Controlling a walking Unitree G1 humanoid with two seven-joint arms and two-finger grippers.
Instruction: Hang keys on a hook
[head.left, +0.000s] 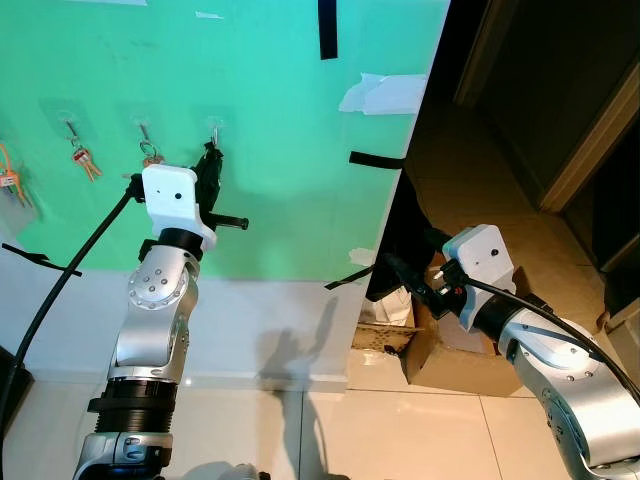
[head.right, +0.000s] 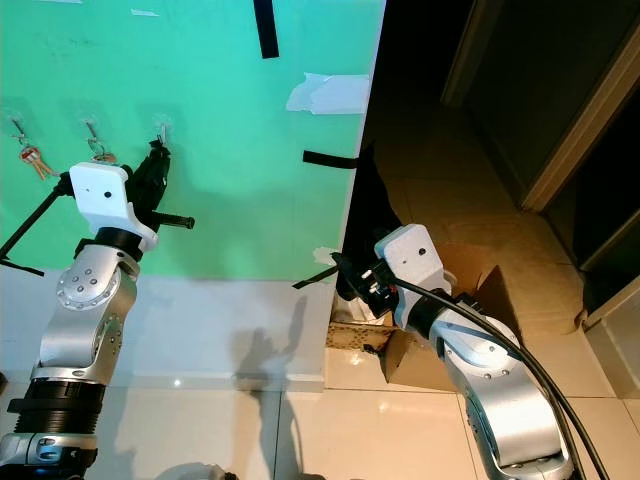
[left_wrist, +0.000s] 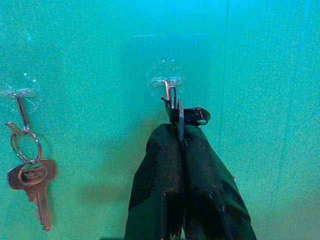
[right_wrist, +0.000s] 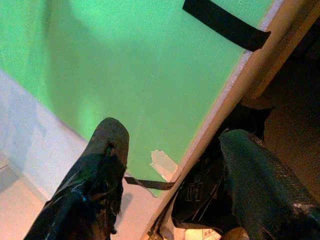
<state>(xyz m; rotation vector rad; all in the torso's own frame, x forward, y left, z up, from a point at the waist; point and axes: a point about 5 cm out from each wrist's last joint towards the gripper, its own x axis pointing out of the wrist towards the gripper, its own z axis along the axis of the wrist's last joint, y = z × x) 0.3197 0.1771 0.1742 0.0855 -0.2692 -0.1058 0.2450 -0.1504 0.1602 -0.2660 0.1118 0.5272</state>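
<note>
Green wall board carries hook row. Left gripper, fingers clenched on keys, presses ring against rightmost hook for threading. Right gripper splayed, idle, low right.

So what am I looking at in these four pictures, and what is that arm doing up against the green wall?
It is a walking robot with two silver arms. Two pictures come from cameras in its head, looking at a green board with small clear hooks. The other two come from cameras on its wrists. The left gripper is shut on a key ring, held right at one hook. The neighbouring hook already carries a key. The right gripper is open, low beside the board's edge near a cardboard box.
</note>
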